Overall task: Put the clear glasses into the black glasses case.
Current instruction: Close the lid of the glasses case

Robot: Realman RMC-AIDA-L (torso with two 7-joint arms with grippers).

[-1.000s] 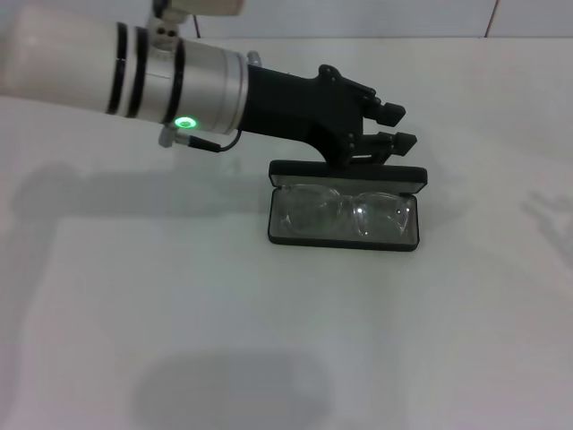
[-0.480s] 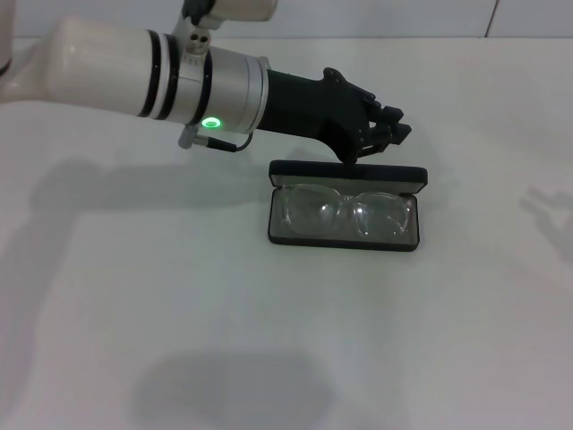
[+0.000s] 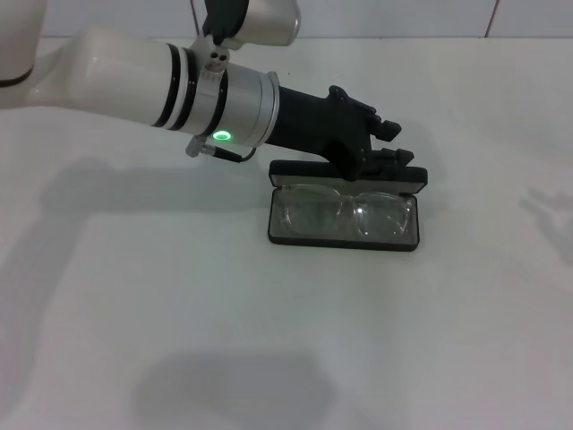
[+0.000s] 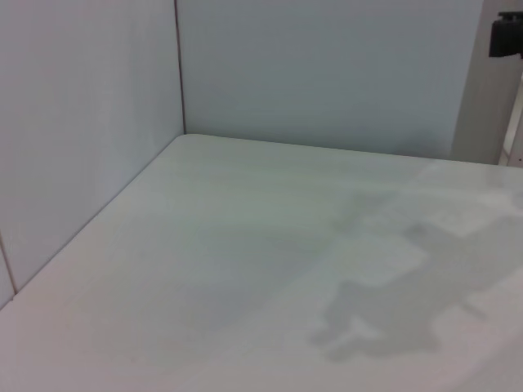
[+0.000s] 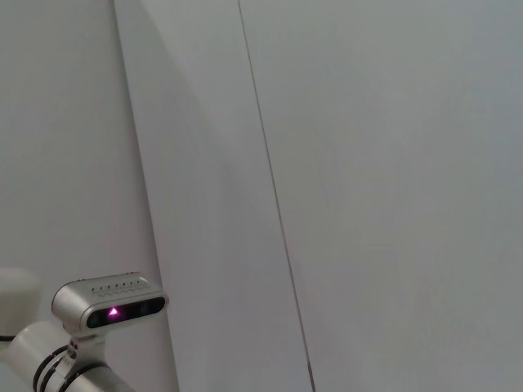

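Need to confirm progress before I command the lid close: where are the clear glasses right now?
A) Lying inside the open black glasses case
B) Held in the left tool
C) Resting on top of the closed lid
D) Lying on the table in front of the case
A: the clear glasses lie in the grey-lined tray of the open black glasses case, with the left tool at the raised lid behind them.

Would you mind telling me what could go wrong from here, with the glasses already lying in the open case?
The left gripper sits right at the raised lid of the black glasses case; a push there might skid the light case across the table. The clear glasses fill the tray, so a closing lid could pinch them.
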